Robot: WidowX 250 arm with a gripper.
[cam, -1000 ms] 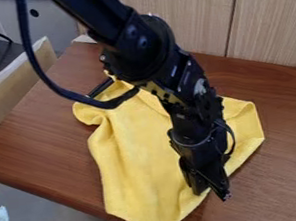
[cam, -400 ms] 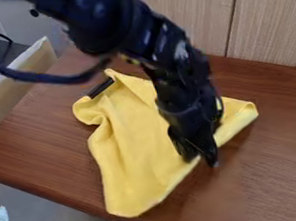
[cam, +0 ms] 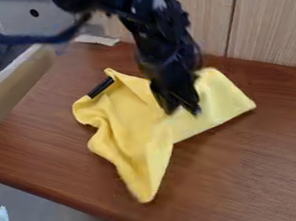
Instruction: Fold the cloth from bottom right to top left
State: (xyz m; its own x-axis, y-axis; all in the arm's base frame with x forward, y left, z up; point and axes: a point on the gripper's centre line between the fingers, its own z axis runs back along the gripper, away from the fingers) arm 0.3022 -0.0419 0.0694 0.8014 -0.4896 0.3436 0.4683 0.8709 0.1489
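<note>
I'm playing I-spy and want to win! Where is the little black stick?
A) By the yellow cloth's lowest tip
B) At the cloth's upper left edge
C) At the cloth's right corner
B: the little black stick lies at the upper left edge of the yellow cloth, well away from its lowest tip and its right corner.

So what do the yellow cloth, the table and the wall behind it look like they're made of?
The cloth looks like soft, matte fabric, maybe microfiber, judging by its limp folds. The table seems wood or wood veneer, with reddish-brown grain and a slight sheen. The wall looks like pale wood-grain paneling, possibly laminate, with a thin seam.
</note>
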